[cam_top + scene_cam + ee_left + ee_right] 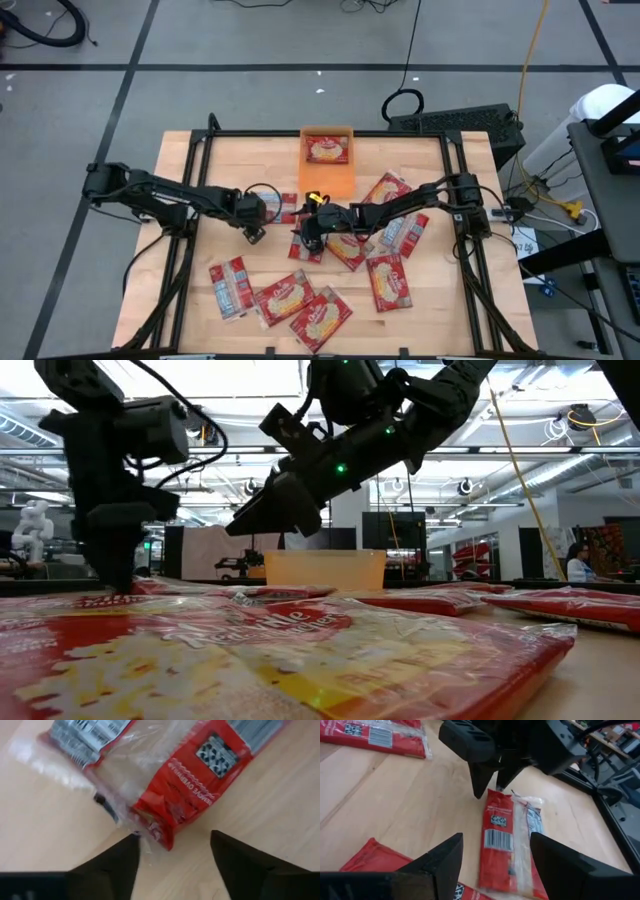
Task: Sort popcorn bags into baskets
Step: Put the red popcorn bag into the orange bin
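Item: popcorn bags, red, flat, mostly scattered face-up across the wooden table point(180, 300).
- One bag in basket point(327, 150) lies inside the orange basket point(330, 180) at the table's far middle.
- One bag, back side up point(510, 842), lies on the table between the two grippers, just beside the basket's near end.
- Loose bags: a front cluster point(300, 303), others near the right arm point(388, 282).

Tools:
- Left gripper point(172, 855): fingers spread, tips down at one end of the back-up bag, holding nothing.
- Right gripper point(495, 857): fingers spread, empty, facing the same bag from its other end.

Risks, as judged: both grippers crowd one bag, so the fingers could collide; the slick wrapper may slide away when pinched at its edge; a lift could drag the neighbouring bags or nudge the basket.
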